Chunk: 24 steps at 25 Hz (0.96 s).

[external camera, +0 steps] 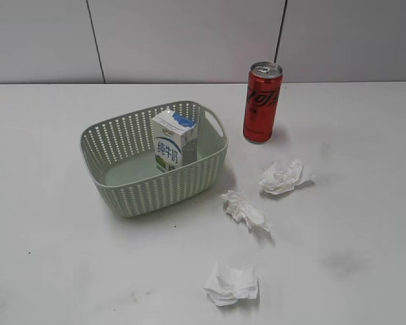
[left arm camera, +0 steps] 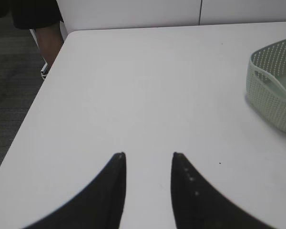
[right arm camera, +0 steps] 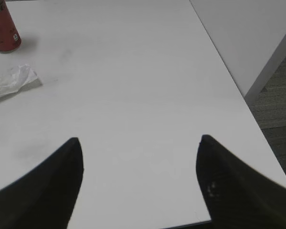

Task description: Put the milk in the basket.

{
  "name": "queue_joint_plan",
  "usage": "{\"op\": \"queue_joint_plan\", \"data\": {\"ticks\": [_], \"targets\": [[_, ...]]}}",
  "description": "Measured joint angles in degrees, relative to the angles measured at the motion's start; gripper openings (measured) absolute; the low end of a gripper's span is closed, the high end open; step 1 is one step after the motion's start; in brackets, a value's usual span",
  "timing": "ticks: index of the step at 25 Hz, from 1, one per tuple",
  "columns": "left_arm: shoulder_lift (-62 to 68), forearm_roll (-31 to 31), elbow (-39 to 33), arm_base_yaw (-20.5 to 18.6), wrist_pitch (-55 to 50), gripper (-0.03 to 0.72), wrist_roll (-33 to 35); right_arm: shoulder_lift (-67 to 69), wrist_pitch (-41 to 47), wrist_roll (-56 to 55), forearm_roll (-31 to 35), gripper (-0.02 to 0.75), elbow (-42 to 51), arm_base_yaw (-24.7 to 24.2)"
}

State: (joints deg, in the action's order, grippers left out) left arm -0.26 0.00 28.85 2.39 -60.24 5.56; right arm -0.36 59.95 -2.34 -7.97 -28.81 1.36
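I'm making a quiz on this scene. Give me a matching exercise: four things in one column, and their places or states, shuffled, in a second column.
Things:
1. milk
2. can
3. basket
4. right gripper

Places or states:
A. open, over bare table
B. upright inside the basket
C. on the table, left of the can
D. upright on the table, behind the crumpled tissues

Pairs: 1-B, 2-D, 3-C, 4-A

The milk (external camera: pixel 174 139) stands in the basket (external camera: pixel 132 195), left of the can (external camera: pixel 262 103).
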Motion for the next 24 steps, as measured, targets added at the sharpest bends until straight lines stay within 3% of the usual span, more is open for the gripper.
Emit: {"op": "queue_joint_plan", "data": {"ticks": [9, 24], "targets": [[0.0, 0.0, 0.0, 0.0, 0.0, 0.239, 0.0, 0.0, 0.0, 3.1, 4.4, 0.572, 0.0, 0.0], [0.0, 0.0, 0.0, 0.0, 0.0, 0.239, 0.0, 0.0, 0.0, 3.6, 4.7, 0.570, 0.0, 0.0]]}}
